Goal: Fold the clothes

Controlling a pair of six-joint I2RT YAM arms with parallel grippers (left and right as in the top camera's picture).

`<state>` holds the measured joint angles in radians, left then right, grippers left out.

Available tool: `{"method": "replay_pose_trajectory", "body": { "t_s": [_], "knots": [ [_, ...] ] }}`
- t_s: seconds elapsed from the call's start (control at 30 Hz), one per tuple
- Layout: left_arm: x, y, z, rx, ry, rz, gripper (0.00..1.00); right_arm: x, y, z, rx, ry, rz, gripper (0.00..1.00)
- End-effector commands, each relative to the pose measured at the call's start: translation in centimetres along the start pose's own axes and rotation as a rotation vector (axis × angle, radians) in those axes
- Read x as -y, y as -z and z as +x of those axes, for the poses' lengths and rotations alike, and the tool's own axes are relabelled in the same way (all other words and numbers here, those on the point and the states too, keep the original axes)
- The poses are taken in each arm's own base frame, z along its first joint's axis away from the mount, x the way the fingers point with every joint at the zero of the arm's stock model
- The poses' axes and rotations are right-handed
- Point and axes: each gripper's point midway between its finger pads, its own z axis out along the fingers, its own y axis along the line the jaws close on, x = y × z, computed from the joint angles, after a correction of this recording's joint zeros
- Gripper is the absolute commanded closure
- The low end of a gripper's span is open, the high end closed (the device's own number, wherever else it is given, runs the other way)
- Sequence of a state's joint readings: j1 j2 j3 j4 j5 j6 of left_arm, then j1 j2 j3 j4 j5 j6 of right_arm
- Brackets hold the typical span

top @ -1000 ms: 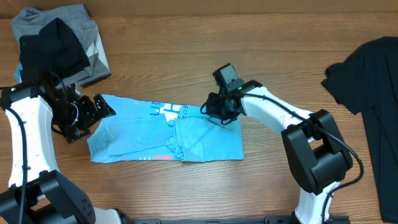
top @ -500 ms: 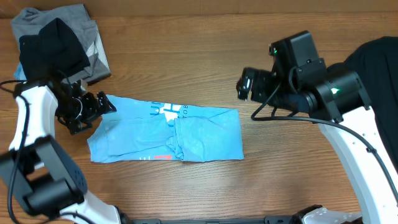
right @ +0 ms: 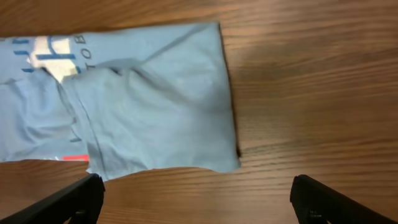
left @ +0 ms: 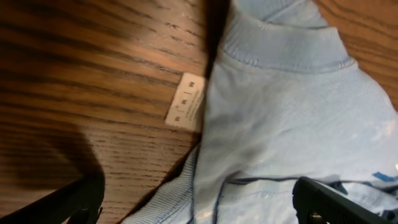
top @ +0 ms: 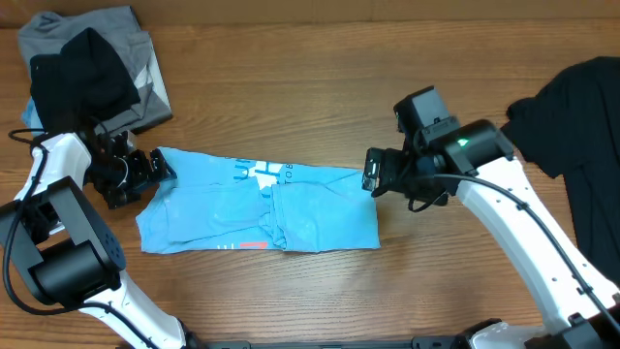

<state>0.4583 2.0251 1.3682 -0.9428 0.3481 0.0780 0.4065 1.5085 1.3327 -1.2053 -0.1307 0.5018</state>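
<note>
Tabletop (top: pixel 291 78) of grained wood carries light blue T-shirt (top: pixel 257 208); black T-shirt (top: pixel 581 116) apart.

I count one light blue T-shirt (top: pixel 257 208), one black T-shirt (top: pixel 581 126), one folded pile (top: pixel 92 68), one left pincer (top: pixel 160 168), one right pincer (top: pixel 371 173).

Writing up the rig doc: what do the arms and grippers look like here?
Left arm and right arm: white link shells, black joint housings, thin black cables alongside. Green light glows near the right wrist. Left gripper and right gripper are black; a boxy black camera is mounted on the right one.
</note>
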Motion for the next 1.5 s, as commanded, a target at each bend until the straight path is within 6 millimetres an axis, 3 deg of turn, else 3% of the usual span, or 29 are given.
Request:
{"method": "replay_pose_trajectory", "body": {
  "t_s": [0.0, 0.3, 0.5, 0.57, 0.63, 0.67, 0.73, 0.87, 0.97, 1.07, 1.23, 1.37, 1.47],
  "knots": [
    [0.3, -2.9, 1.7, -0.108, -0.041, 0.072, 0.09, 0.0, -1.6, 1.0, -0.041, -0.011, -0.029, 0.0],
    [-0.2, -5.1, 6.9, -0.371, -0.033, -0.047, 0.14, -0.5, -2.0, 0.3, -0.008, -0.003, -0.06, 0.0],
    [0.0, -5.4, 7.9, -0.426, -0.071, -0.167, 0.16, -0.6, -2.0, 0.2, -0.007, -0.002, -0.06, 0.0],
    [0.0, -5.5, 8.0, -0.429, -0.073, -0.202, 0.27, -0.5, -2.0, 0.3, -0.009, -0.003, -0.059, 0.0],
    [0.2, -5.6, 7.9, -0.427, -0.08, -0.203, 0.58, -0.5, -2.0, 0.4, -0.013, -0.004, -0.056, 0.0],
    [0.2, -5.6, 7.9, -0.423, -0.068, -0.205, 0.78, -0.4, -2.0, 0.4, -0.014, -0.004, -0.055, 0.0],
    [0.2, -5.6, 7.9, -0.422, -0.054, -0.208, 0.96, -0.4, -2.0, 0.4, -0.014, -0.004, -0.056, 0.0],
    [-0.6, -5.4, 7.7, -0.412, -0.003, -0.265, 0.96, -0.5, -2.0, 0.4, -0.013, -0.004, -0.056, 0.0],
    [-2.9, -3.4, 7.2, -0.389, 0.143, -0.453, 0.96, -0.4, -2.0, 0.5, -0.016, -0.005, -0.054, 0.0],
    [-2.5, -1.6, 6.2, -0.372, 0.198, -0.47, 0.96, -0.3, -2.2, 0.6, -0.02, -0.006, -0.052, 0.0],
    [0.8, 3.5, 3.3, -0.294, 0.183, -0.45, 0.96, -0.3, -5.1, 1.0, -0.008, 0.01, -0.085, 0.0],
    [4.4, 6.2, 2.6, -0.218, 0.132, -0.394, 0.96, -0.7, -7.6, 1.8, -0.019, 0.021, -0.154, 0.0],
    [8.1, 7.9, 3.2, -0.16, 0.062, -0.333, 0.96, -1.8, -9.2, 2.6, -0.048, 0.032, -0.25, 0.0]
  ]
}}
